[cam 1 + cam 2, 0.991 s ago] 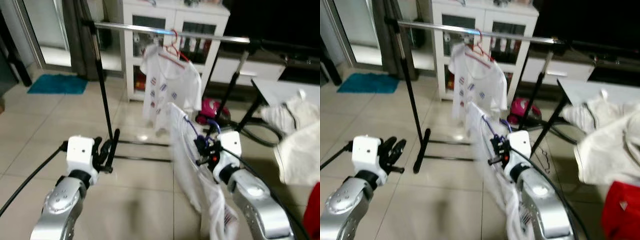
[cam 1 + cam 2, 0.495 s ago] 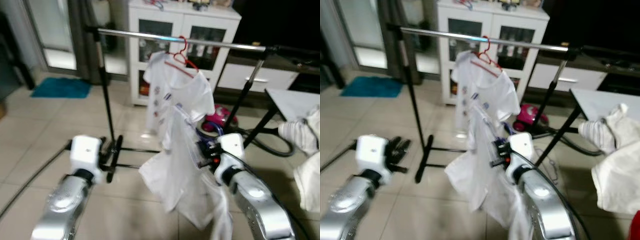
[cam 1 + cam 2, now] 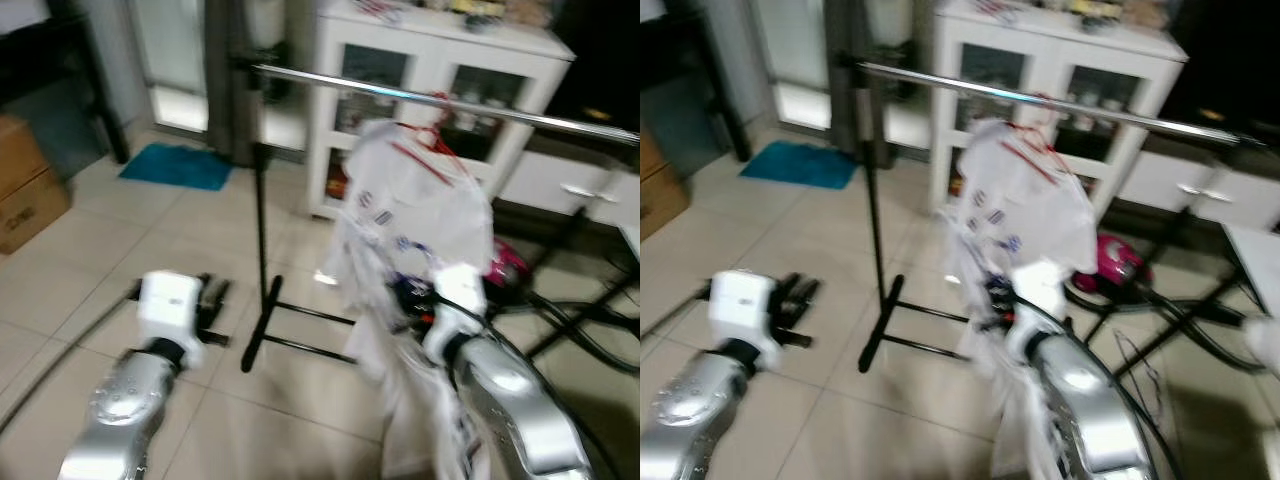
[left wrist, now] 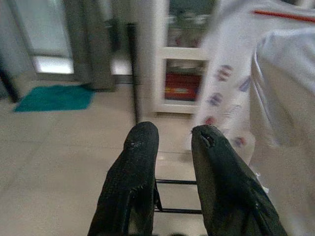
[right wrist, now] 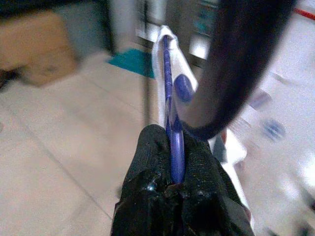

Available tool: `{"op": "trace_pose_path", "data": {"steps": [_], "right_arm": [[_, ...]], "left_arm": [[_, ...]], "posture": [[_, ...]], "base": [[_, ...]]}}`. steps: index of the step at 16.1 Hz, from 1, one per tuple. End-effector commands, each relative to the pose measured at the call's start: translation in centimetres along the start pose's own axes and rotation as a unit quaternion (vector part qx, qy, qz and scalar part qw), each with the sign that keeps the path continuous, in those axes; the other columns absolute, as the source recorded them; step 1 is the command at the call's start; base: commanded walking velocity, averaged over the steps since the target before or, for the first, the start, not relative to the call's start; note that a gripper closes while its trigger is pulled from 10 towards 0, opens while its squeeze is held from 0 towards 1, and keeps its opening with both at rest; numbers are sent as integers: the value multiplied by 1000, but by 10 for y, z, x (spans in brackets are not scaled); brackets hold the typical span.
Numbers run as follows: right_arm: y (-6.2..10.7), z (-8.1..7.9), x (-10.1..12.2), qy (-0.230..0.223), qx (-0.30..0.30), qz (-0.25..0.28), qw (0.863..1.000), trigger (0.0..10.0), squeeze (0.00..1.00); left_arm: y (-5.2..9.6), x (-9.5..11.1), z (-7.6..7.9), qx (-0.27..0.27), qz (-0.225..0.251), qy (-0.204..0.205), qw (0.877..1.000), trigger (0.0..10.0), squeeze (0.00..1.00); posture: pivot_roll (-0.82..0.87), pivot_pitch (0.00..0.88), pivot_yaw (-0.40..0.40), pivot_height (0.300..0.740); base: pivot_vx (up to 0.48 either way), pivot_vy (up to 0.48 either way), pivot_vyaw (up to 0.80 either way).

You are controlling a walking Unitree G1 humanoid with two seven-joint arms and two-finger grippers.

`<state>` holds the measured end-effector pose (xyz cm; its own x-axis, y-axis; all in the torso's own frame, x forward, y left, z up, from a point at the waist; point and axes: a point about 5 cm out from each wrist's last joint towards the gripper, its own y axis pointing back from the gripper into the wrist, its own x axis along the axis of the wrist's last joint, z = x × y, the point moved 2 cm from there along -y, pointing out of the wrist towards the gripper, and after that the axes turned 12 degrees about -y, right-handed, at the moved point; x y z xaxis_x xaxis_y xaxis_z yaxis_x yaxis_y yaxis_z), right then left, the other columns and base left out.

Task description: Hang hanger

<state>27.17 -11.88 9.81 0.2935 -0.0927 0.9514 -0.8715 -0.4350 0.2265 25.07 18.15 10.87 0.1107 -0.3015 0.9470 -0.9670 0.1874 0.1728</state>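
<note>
Right gripper (image 5: 172, 169) clamped a blue hanger (image 5: 170, 113) below the rail (image 3: 420, 97).
Its white shirt (image 3: 385, 320) blurred against 1 hanging there; left gripper (image 4: 172, 147) held nothing, fingers slightly apart.

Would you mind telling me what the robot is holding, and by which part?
The right gripper pinches the blue hanger at its wire neck; the left gripper holds nothing.

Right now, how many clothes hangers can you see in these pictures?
2. A red hanger hangs on the metal rail with a white shirt. A blue hanger, carrying another white garment, is clamped in the right gripper. Cloth may hide others.
</note>
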Motion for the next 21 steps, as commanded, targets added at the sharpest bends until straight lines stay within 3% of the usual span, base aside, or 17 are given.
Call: {"op": "trace_pose_path", "data": {"steps": [1,13,21], "right_arm": [[7,12,7,11,-19,13,1000,10000,0],[3,10,16,21,-26,31,999,10000,0],[4,13,24,-3,-45,48,998,10000,0]], "left_arm": [[-4,8,12,-20,14,3,1000,10000,0],[-4,10,12,-32,19,-11,999,10000,0],[-6,12,14,-46,23,-19,998,10000,0]], "posture": [[45,0,-58,740],[57,0,-54,740],[51,0,-47,740]], "base": [[360,0,0],[359,0,0],[361,0,0]]}}
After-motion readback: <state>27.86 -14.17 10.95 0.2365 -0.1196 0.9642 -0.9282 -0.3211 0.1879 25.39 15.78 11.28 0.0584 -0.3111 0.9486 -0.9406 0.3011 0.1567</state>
